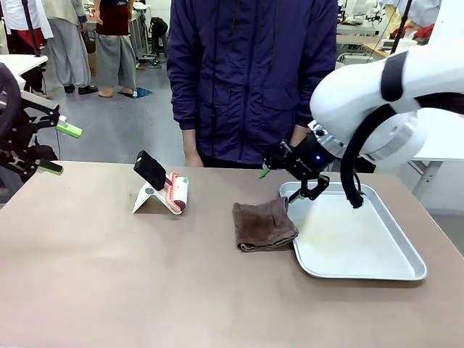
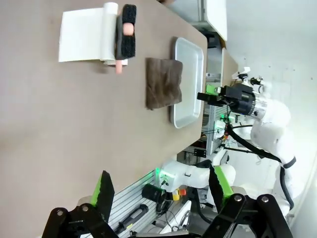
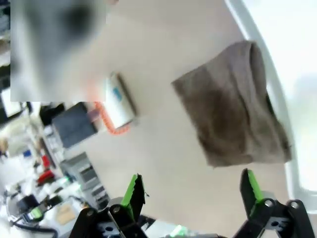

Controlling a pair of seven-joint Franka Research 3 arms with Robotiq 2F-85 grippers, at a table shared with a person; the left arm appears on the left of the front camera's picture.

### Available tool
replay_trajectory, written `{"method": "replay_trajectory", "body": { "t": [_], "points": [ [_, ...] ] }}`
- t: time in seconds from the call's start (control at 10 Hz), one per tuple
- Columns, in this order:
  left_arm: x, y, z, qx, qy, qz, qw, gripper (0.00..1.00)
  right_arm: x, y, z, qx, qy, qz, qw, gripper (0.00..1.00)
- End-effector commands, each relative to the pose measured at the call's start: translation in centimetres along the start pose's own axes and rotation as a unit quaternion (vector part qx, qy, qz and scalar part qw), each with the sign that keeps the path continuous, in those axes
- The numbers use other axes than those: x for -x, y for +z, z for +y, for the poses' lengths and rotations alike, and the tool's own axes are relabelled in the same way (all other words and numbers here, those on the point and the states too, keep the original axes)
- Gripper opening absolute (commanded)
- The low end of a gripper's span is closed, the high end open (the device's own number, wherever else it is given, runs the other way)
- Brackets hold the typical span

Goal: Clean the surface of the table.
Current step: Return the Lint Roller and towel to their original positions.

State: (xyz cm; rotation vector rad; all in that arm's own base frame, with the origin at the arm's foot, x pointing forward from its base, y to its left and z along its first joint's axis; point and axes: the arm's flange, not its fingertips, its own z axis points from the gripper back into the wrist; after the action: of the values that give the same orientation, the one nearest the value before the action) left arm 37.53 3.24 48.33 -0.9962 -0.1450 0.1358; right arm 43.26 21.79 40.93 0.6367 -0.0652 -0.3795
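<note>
The tan-brown table (image 1: 101, 275) carries a folded brown cloth (image 1: 264, 225) just left of a silver tray (image 1: 362, 243). My right gripper (image 1: 280, 185) hangs open a little above the cloth's far edge, by the tray's far left corner, holding nothing. In the right wrist view its green fingertips (image 3: 132, 192) spread wide over the table (image 3: 163, 54), with the cloth (image 3: 233, 124) beyond them. My left gripper (image 1: 61, 148) stands open at the far left edge, raised off the table. The left wrist view shows its open gripper (image 2: 161, 191), the table (image 2: 54, 129) and the cloth (image 2: 163, 82).
A white roller with a pink handle (image 1: 178, 193) and a black block (image 1: 151, 168) rest on a white folded stand at centre left. A person in a dark purple jacket (image 1: 246, 80) stands at the far edge. The tray (image 2: 190, 79) (image 3: 297, 74) lies bare.
</note>
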Motion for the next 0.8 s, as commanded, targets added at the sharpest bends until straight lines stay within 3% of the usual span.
{"method": "replay_trajectory", "body": {
  "t": [0.0,0.2,0.3,0.5,0.6,0.7],
  "points": [
    [1.4,-0.9,0.0,0.033,-0.020,0.004,0.999,1.00,1.7,0.4,-5.0,-0.089,0.012,0.057,0.994,1.00],
    [2.6,-0.8,0.1,0.087,-0.043,0.033,0.995,1.00,3.5,2.0,-10.3,-0.196,0.019,0.111,0.974,1.00],
    [2.7,-1.3,0.0,0.108,-0.047,0.031,0.993,1.00,3.8,3.4,-13.4,-0.279,0.032,0.126,0.951,1.00],
    [2.4,-2.2,0.5,0.119,-0.046,0.057,0.990,1.00,2.4,5.6,-18.2,-0.356,0.020,0.100,0.929,1.00],
    [2.1,-2.2,1.0,0.131,-0.043,0.071,0.988,1.00,1.5,6.6,-20.4,-0.385,0.034,0.111,0.916,1.00],
    [0.8,-1.7,2.6,0.110,-0.033,0.053,0.992,1.00,0.6,7.7,-23.0,-0.416,0.042,0.118,0.901,1.00]
  ]
}}
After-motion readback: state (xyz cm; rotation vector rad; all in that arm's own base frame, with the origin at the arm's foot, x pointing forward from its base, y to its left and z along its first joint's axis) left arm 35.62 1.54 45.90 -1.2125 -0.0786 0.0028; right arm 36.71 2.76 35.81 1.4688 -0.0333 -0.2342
